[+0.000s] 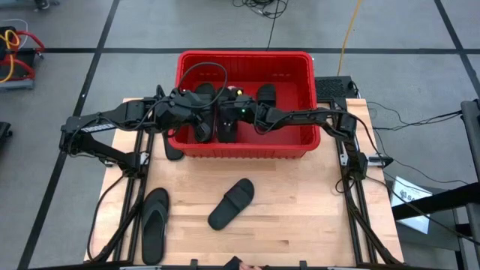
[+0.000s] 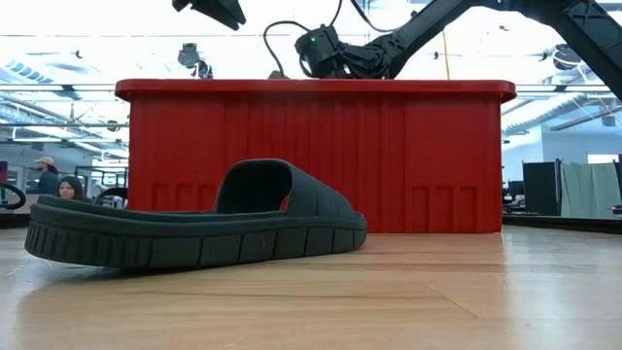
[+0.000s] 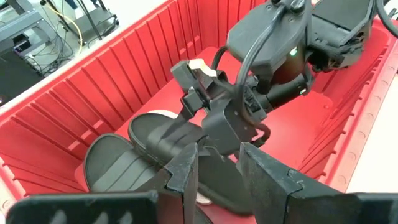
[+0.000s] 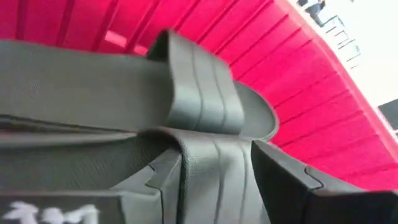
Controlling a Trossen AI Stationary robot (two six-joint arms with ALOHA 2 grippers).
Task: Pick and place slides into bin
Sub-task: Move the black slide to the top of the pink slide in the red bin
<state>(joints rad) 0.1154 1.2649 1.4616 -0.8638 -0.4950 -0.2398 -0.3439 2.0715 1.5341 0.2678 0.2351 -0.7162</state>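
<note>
The red bin [image 1: 304, 60] stands at the table's far middle, and my right gripper reaches into it. Several black slides [image 3: 115, 165] lie on its floor. My right gripper [image 4: 214, 180] is part open around a black slide [image 4: 124, 87] inside the bin; it also shows in the left wrist view [image 3: 214, 124]. My left gripper [image 3: 217, 177] is open and empty well above the slides, right beside the right gripper. On the table lie a black slide [image 1: 231, 202] on its sole, a black flip-flop [image 1: 155, 221], and another black one [image 1: 174, 148] against the bin's left front corner. My right gripper has the wide strap [image 4: 211, 162] of the black slide between its two fingers, coming in nearly sideways. The slide lies roughly level among the other slides. Whether its sole rests on them, I cannot tell.
The bin's tall walls [image 2: 321, 156] close in my right gripper. The table's near half has free wood around the two loose slides. The nearest slide [image 2: 194, 224] fills the low view's front. People [image 2: 58, 180] show far behind the table, and a hand [image 1: 244, 264] shows at the near edge.
</note>
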